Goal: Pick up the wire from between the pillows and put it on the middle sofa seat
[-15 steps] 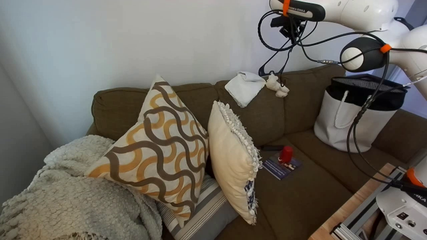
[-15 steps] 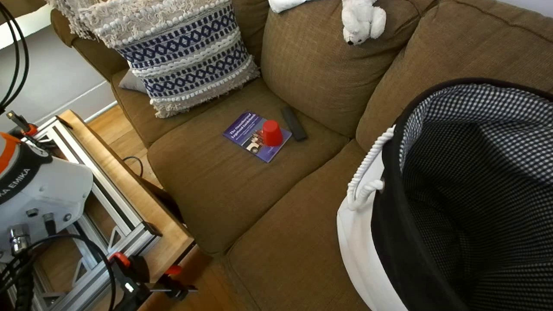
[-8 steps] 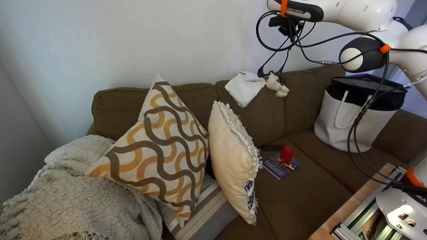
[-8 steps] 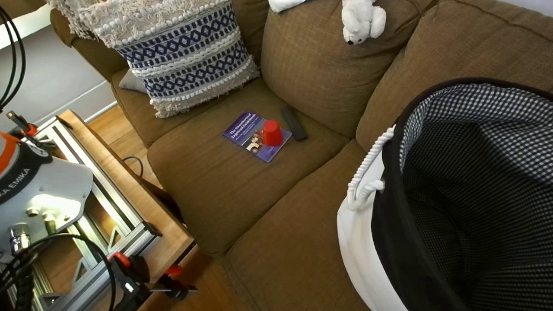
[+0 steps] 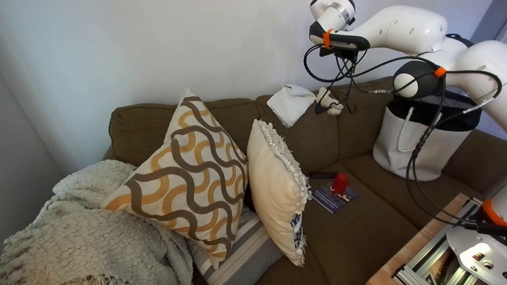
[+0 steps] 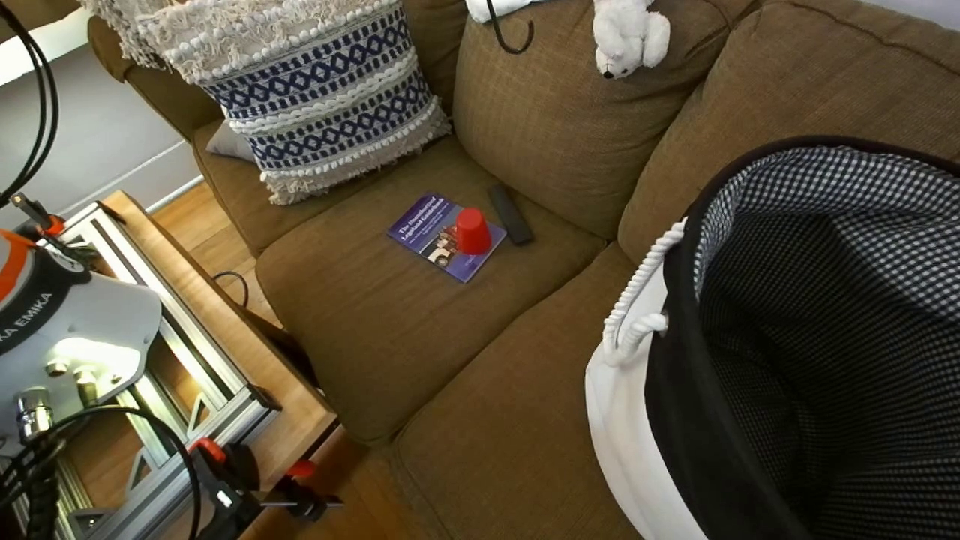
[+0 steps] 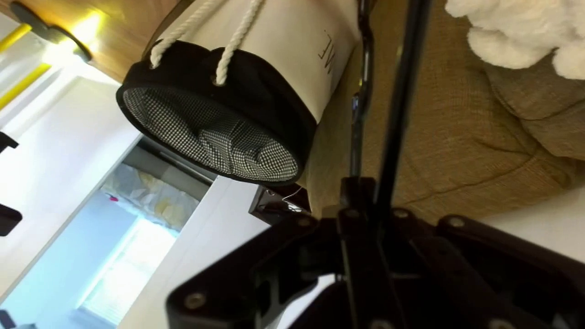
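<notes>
Dark wire [image 7: 399, 109] tight in the end effector [image 7: 371, 196], a rope-handled basket [image 7: 292, 36] on one side, white plush [image 7: 525, 27] opposite.

The white arm [image 5: 410, 29] is raised and bent, its black tool [image 7: 371, 201] below the wrist [image 5: 333, 19], fingers [image 7: 358, 194] clamped together.

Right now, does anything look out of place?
Yes: a red cup stands upside down on a guidebook on the middle sofa seat, an unlikely spot; a plush bear lies slumped head-down on the backrest.
</notes>
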`<state>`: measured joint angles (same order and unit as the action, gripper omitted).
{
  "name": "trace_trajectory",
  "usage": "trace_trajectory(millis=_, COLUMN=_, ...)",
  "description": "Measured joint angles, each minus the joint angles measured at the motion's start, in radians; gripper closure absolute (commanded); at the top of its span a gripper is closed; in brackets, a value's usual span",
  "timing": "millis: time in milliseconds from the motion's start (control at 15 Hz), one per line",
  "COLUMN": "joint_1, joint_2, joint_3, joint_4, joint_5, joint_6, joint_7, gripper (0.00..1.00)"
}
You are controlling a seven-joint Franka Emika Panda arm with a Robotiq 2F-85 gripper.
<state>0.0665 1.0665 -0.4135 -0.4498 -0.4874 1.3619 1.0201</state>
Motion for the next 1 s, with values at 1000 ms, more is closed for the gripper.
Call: trace_trajectory(millis=1000, joint_1=-0.122, joint_2=0.163, joint_3=-0.034, joint_4=0.001, joint_5=-0.022, joint_6=-0.013, joint_7=-0.028, gripper=0.99)
